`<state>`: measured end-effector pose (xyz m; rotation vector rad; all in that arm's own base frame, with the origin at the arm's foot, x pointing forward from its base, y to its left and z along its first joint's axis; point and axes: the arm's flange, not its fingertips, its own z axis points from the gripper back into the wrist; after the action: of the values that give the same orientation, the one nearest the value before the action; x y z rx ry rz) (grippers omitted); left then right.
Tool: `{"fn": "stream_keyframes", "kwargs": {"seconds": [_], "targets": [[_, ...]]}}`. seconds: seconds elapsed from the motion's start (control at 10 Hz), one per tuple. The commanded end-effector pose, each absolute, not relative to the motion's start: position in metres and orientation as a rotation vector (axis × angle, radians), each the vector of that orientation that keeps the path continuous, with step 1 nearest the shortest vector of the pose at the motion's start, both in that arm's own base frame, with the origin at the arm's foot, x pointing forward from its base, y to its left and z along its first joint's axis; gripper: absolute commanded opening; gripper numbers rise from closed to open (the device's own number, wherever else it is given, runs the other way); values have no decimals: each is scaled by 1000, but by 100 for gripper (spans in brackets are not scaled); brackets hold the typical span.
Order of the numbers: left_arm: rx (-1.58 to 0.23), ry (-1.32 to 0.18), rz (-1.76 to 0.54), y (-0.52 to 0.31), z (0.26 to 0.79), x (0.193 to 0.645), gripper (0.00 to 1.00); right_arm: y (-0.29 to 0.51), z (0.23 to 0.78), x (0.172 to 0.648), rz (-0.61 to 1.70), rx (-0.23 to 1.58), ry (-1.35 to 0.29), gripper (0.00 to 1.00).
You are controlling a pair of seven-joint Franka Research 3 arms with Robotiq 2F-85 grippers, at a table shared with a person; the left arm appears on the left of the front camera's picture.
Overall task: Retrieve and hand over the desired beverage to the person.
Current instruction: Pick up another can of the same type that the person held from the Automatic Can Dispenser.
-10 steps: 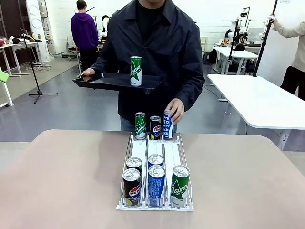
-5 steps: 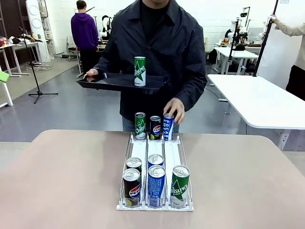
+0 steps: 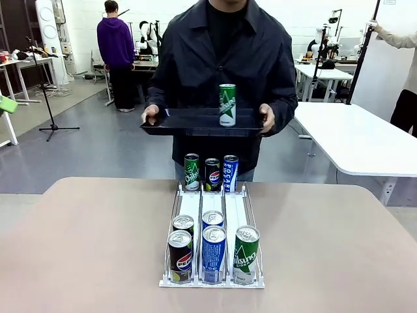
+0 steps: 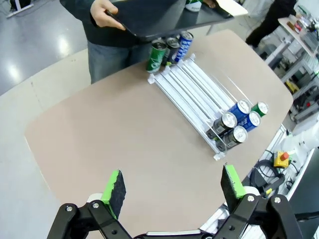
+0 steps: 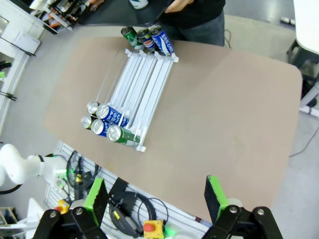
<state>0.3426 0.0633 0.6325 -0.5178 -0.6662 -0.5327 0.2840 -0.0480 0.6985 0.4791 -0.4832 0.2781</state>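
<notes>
The person [image 3: 221, 52] stands at the table's far side, both hands on a black tray [image 3: 195, 122] that carries one green can [image 3: 227, 104]. A white three-lane rack [image 3: 234, 212] lies on the table. At its far end stand a green can [image 3: 191, 172], a black Pepsi can [image 3: 212, 174] and a blue can [image 3: 230, 173]. Several more cans stand at its near end, the front row black [image 3: 180, 256], blue [image 3: 214, 253] and green [image 3: 245, 254]. Which beverage is desired I cannot tell. My left gripper [image 4: 173, 185] and right gripper [image 5: 155, 194] hang open high over the table, holding nothing.
The tan table [image 3: 85, 241] has bare room on both sides of the rack [image 4: 192, 94] [image 5: 144, 82]. A white table [image 3: 352, 137] stands beyond at the right. A figure in a purple hoodie [image 3: 115, 42] stands far back left.
The person's hand has let go of the blue can at the rack's far end and now grips the tray. The tray with its green can has moved right, in front of the person.
</notes>
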Motion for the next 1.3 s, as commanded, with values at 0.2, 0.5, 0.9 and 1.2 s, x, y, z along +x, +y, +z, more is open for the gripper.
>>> {"fn": "stream_keyframes", "kwargs": {"seconds": [0.2,0.5,0.9,1.2], "targets": [[-196,-371,-689,-98,690,351,100,-49,698,283,295,495,-487,100],[72,-268,-529,-219,644,361,100,-49,698,283,295,495,-487,100],[39,-295,-389,-291,612,370,100,-49,698,283,295,495,-487,100],[42,-275,-435,-288,603,362,100,-49,698,283,295,495,-487,100]]}}
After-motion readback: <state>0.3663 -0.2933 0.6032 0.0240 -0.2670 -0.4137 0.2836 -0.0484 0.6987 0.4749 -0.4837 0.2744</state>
